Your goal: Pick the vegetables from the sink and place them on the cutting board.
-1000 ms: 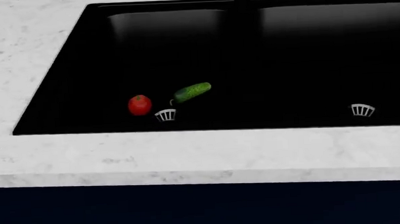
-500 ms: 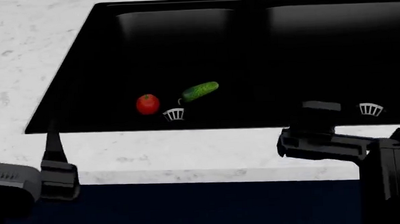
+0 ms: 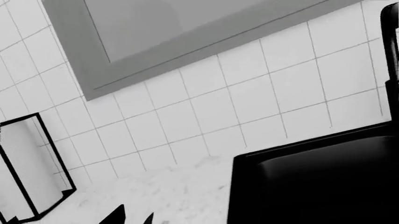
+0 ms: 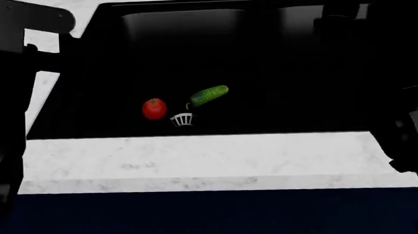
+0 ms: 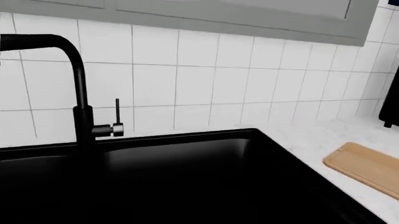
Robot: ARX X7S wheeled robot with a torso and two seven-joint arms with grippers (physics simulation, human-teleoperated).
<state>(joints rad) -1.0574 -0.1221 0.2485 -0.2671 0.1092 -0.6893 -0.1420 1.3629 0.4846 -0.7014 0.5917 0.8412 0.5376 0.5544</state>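
The red tomato (image 4: 154, 109) and the dark-green cucumber (image 4: 208, 95) lie side by side on the floor of the black sink (image 4: 263, 56), next to a round metal drain (image 4: 183, 119). In the left wrist view, my left gripper (image 3: 132, 218) shows only two dark fingertips (image 3: 115, 217) standing apart over the marble beside the sink (image 3: 311, 186). It holds nothing. My right gripper's jaws do not show against the black sink (image 5: 187, 177). The wooden cutting board (image 5: 367, 168) lies on the counter right of the sink. Both arms are well above the vegetables.
My left arm (image 4: 10, 78) and right arm (image 4: 406, 103) are dark masses covering the sides of the head view. A black faucet (image 5: 78, 93) stands behind the sink. White marble counter (image 4: 196, 160) runs along the front. A tiled wall is behind.
Both arms have risen and now cover the left and right sides of the head view. The tomato and cucumber have not moved.
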